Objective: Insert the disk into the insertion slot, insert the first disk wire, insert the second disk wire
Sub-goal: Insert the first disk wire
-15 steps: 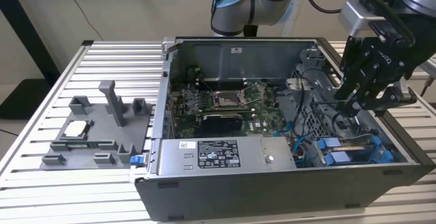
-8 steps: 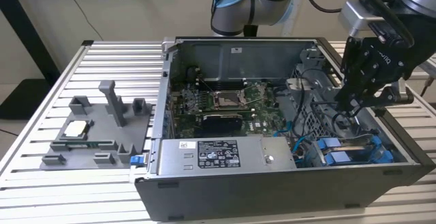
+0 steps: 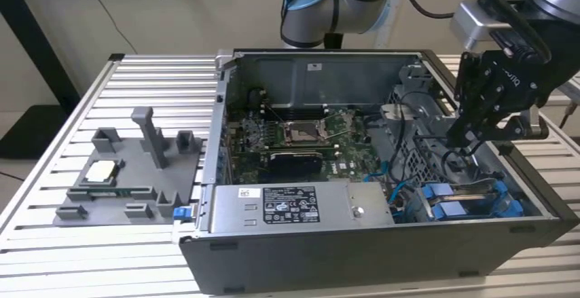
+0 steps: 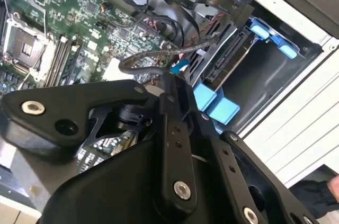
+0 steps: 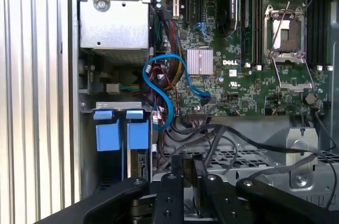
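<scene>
The disk [image 3: 466, 201] lies in the insertion slot [image 3: 530, 199] at the case's corner on the exterior view's right, its blue carrier tabs [image 5: 122, 128] at its two ends. In the second wrist view the disk's connector edge [image 4: 229, 57] is bare, with the blue tabs [image 4: 212, 105] beside it. My gripper [image 3: 464, 150] hangs inside the case above the drive cage, a short way from the disk. Its fingers [image 4: 170, 83] look shut on a grey braided disk wire [image 4: 159, 57] with a small blue connector [image 4: 179, 66]. In the first wrist view the gripper [image 5: 190, 181] stands over black cables.
The silver power supply [image 3: 299, 206] fills the case's front. The motherboard [image 3: 299, 138] lies behind it. A blue cable [image 5: 164, 83] loops beside the drive bay. A grey fixture plate [image 3: 127, 176] sits on the slatted table [image 3: 54, 244] at the exterior view's left.
</scene>
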